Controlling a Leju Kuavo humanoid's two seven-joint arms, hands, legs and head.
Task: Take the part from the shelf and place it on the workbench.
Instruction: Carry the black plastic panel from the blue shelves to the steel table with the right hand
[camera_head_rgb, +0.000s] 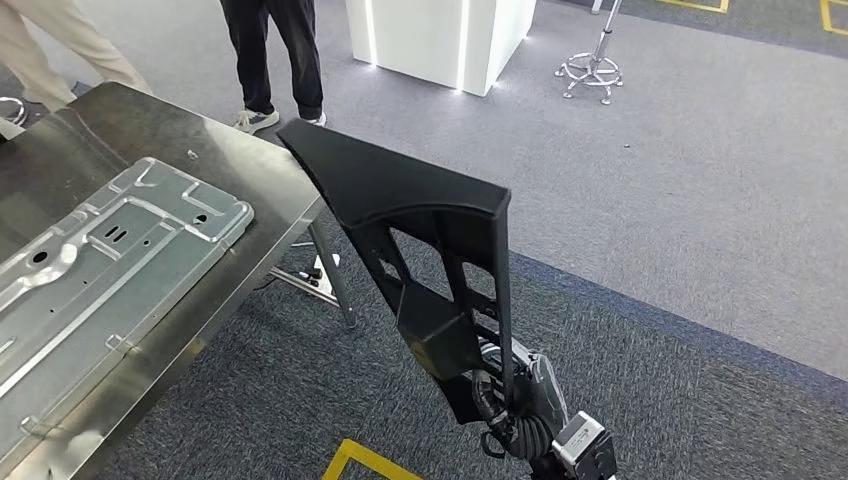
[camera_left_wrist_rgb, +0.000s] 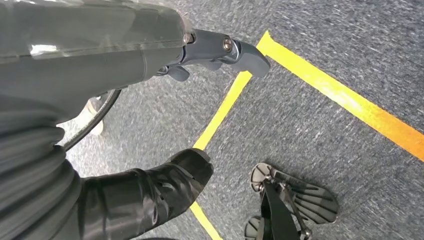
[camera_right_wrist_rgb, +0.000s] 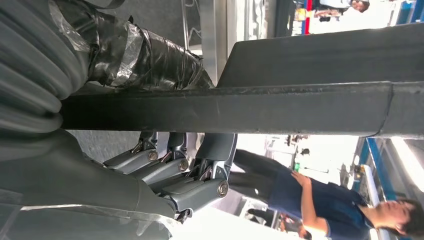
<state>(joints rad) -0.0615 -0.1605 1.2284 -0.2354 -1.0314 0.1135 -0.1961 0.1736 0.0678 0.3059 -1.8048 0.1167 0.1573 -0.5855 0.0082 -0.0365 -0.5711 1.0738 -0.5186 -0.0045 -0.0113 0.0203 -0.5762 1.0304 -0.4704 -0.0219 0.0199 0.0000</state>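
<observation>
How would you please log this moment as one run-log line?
right hand: holds black part | left hand: holds nothing, over the floor | workbench: metal panel on it, part not yet placed

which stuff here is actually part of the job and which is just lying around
Job:
- black part, held up by the right hand
- workbench, where the part is to go

Lying about:
- metal panel already on the workbench
- white counter
- stool base
- yellow floor tape
- people standing behind the bench
- left hand, hanging over the floor
</observation>
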